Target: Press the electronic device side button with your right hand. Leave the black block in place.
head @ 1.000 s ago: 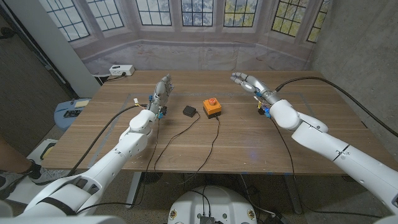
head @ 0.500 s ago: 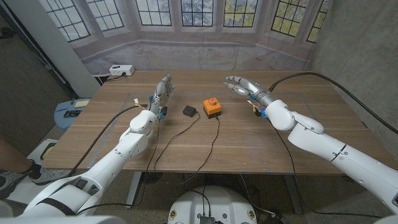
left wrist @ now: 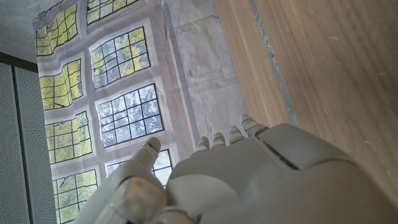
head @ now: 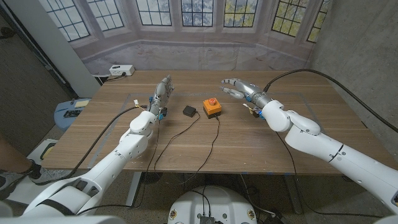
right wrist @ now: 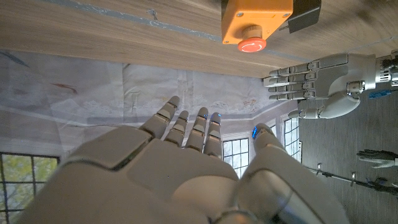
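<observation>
On the wooden table (head: 205,146) we see the orange electronic device (head: 212,107) with its red button (head: 212,101) near the middle, and the black block (head: 189,111) just beside it on our left, cables trailing from both. Our right hand (head: 238,88) hovers near the device, apart from it, fingers spread wide and holding nothing. Our left hand (head: 161,93) points forward, level, to the left of the block, fingers straight, also holding nothing

- Glossy white, rounded shells on both arms.
- Silver-grey left hand (head: 163,89) and right hand (head: 239,86).
- Small blue parts at each wrist.
- Black cables alongside each arm.
</observation>
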`<action>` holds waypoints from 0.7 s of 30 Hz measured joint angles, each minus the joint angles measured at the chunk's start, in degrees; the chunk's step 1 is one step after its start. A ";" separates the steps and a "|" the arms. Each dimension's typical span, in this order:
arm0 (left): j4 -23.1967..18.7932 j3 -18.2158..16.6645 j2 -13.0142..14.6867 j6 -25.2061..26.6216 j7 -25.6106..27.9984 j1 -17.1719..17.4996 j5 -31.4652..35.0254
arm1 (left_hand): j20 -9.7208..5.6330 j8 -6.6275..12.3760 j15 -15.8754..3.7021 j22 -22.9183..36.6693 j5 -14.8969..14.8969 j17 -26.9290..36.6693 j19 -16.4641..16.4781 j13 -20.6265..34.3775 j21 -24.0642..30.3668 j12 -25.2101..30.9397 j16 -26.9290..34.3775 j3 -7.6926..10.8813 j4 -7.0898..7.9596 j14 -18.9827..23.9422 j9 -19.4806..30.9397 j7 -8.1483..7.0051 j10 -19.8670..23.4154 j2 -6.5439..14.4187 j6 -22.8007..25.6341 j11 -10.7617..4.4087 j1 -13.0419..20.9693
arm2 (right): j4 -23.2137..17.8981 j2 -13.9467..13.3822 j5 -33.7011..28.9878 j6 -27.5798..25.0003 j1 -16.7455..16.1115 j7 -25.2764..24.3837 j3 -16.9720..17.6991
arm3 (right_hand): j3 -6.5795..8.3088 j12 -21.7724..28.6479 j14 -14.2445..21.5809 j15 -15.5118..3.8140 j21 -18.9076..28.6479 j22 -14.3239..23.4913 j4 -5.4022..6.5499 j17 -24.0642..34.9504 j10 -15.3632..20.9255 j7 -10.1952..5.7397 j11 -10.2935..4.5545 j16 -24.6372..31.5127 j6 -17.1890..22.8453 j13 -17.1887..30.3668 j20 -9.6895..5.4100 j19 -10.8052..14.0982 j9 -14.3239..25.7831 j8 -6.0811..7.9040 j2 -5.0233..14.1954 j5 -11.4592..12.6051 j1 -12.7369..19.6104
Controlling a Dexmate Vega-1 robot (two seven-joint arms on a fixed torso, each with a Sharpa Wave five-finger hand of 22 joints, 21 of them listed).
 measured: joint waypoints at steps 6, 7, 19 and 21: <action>-0.93 -0.09 0.06 -0.30 0.52 0.77 0.02 | 0.00 0.00 0.31 0.00 0.00 0.00 0.00 0.00 0.00 0.00 0.00 0.00 0.00 0.31 0.00 0.00 0.00 -0.01 0.00 0.00 0.00 | -0.94 -0.32 -3.90 -0.96 0.67 1.90 -1.60 | -0.53 0.00 0.61 0.01 0.24 0.00 0.53 0.27 0.53 0.00 0.09 0.39 0.61 0.00 0.00 0.00 0.00 0.00 -0.21 0.00 -1.12; -0.98 -0.09 0.07 -0.30 0.52 0.81 0.02 | 0.00 0.00 0.31 0.00 0.00 0.00 0.00 0.00 0.00 0.00 0.00 0.00 0.00 0.31 0.00 0.00 0.00 -0.01 0.00 0.00 0.00 | -0.94 -0.32 -4.12 -0.99 0.67 2.00 -1.60 | -0.60 0.00 0.63 -0.01 0.25 0.00 0.60 0.27 0.58 0.00 0.03 0.39 0.61 0.00 0.00 0.00 0.00 0.00 -0.23 0.00 -1.13; -2.33 -0.23 0.43 -0.33 1.17 1.90 0.05 | 0.00 0.00 0.31 0.00 0.00 -0.01 0.00 0.00 0.00 0.00 0.00 0.00 0.00 0.31 0.00 0.00 0.00 -0.01 0.00 0.00 -0.01 | -1.49 -0.01 -10.82 -2.05 1.04 4.74 -3.80 | -1.71 0.00 0.63 -0.01 0.23 0.00 1.72 0.53 1.74 -0.08 0.32 0.39 1.30 0.00 -0.10 -0.50 0.00 0.00 -0.90 0.00 -3.75; -2.38 -0.23 0.43 -0.33 1.16 1.95 0.05 | 0.00 0.00 0.31 0.00 0.00 -0.01 0.00 0.00 0.00 0.00 0.00 0.00 0.00 0.31 0.00 0.00 0.00 -0.01 0.00 0.00 -0.01 | -1.55 0.13 -11.61 -2.30 1.04 5.07 -4.03 | -1.95 0.00 0.63 -0.01 0.23 0.00 1.95 0.53 1.96 -0.29 0.10 0.39 1.52 0.00 0.09 -0.71 0.20 0.00 -0.98 0.00 -4.27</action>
